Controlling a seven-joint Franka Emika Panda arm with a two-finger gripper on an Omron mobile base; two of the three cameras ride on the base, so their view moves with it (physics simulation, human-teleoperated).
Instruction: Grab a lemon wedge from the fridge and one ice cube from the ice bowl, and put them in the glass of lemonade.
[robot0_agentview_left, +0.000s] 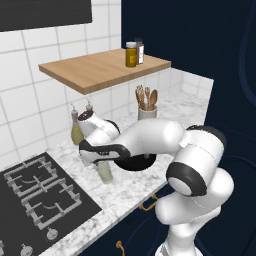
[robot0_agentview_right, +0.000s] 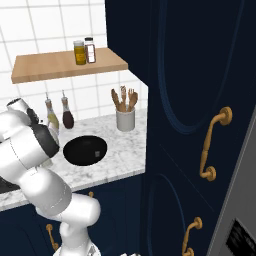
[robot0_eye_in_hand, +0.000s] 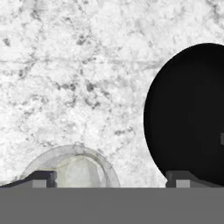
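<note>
Directly below the spread, empty gripper, the glass of lemonade sits beside a black bowl.

White tiled wall is backing a marble table; wooden shelf is hanging above. Navy cabinets with brass handles are standing alongside, black hob sitting inset.
</note>
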